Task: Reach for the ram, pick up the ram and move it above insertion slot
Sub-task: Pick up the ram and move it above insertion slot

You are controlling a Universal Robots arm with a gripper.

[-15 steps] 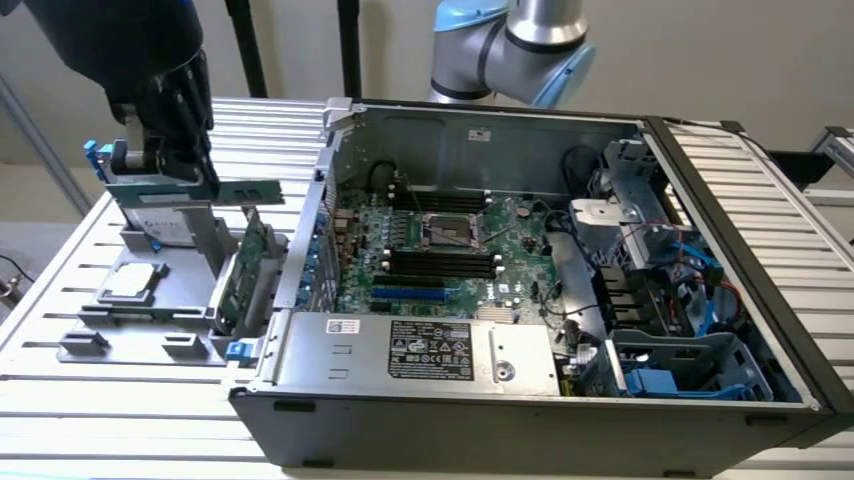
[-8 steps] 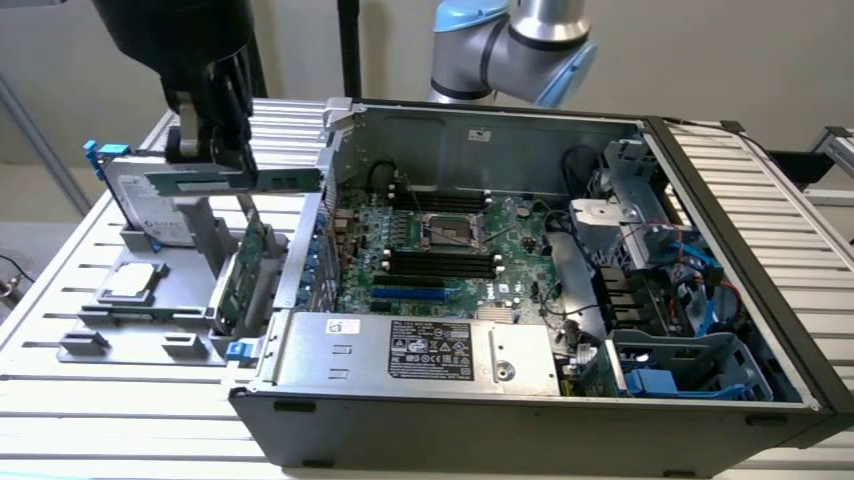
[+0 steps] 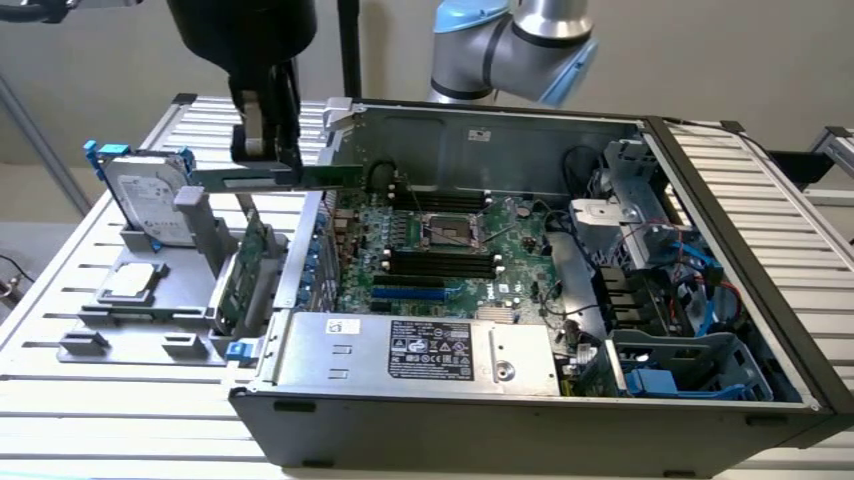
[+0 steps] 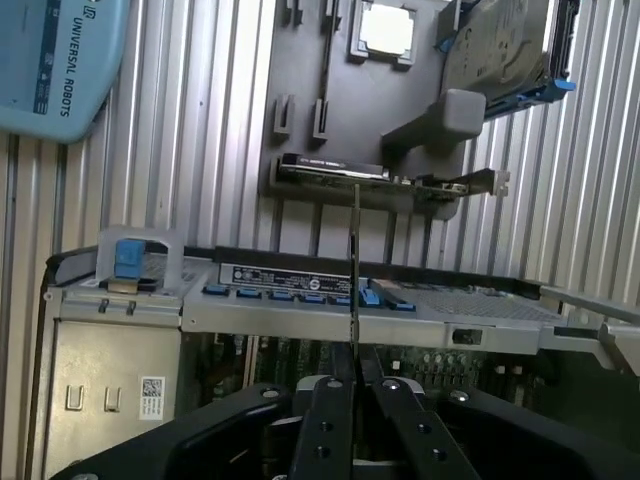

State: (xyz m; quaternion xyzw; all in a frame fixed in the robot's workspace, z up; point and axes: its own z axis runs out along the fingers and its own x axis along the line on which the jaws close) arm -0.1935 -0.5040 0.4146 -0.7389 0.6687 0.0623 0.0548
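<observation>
The ram (image 3: pixel 287 177) is held level, clamped in the pincer (image 3: pixel 267 150), above the case's (image 3: pixel 534 420) bench-side wall, clear for carrying.

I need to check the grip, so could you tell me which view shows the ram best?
The exterior view: the ram shows flat-on, a long green stick held level by the gripper over the case's edge. The wrist view shows the ram edge-on, a thin line between the fingers.

A robotics lab or test workshop: an open computer case (image 3: pixel 534 300) with its motherboard (image 3: pixel 441 240) bare lies on a slatted aluminium worktop (image 3: pixel 80 300), beside a grey fixture (image 3: pixel 147 300) holding a hard drive (image 3: pixel 140 195), and a Universal Robots arm (image 3: pixel 514 45) reaches over it.
</observation>
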